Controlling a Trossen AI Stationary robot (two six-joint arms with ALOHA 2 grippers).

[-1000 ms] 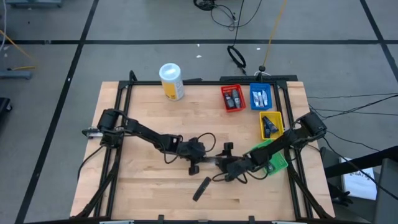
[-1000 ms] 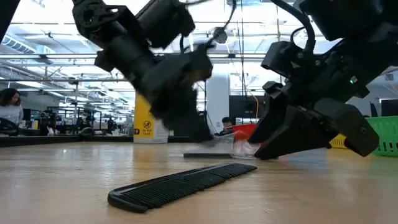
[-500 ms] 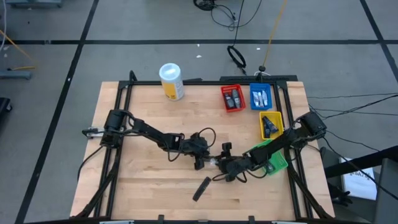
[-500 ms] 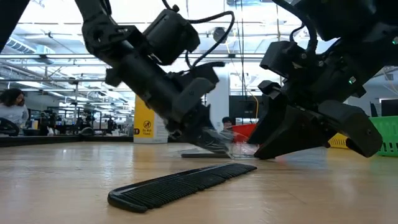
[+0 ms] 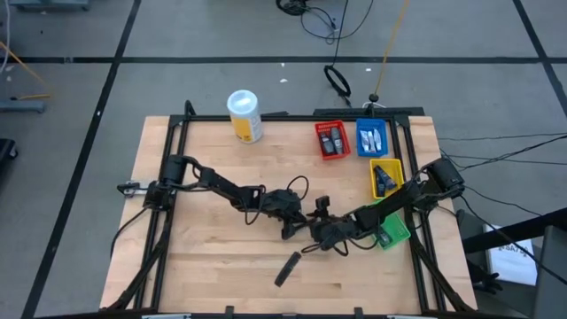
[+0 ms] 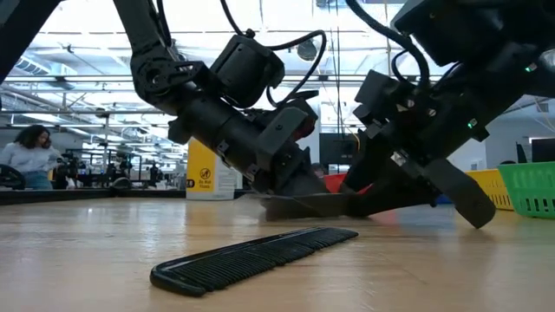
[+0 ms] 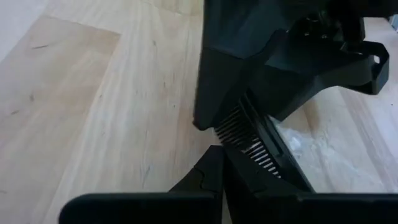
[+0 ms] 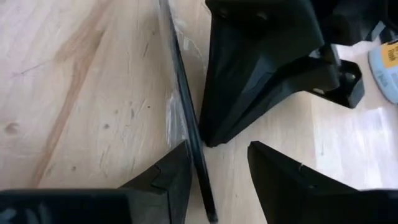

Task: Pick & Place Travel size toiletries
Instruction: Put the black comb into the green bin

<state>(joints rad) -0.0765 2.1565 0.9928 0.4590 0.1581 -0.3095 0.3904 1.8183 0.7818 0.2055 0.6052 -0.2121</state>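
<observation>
1. High view: within the last second my left gripper (image 5: 291,223) has closed in on my right gripper (image 5: 319,233) at table centre. I judge a handover is near.
2. Low view: wrapped comb (image 6: 299,205) sits low between both grippers, behind loose comb (image 6: 251,256). No writing legible.
3. Left wrist view: my fingers (image 7: 208,180) are pressed together at the wrapped comb's teeth.
4. Right wrist view: my fingers (image 8: 168,180) are spread, straddling the wrapped comb.
</observation>
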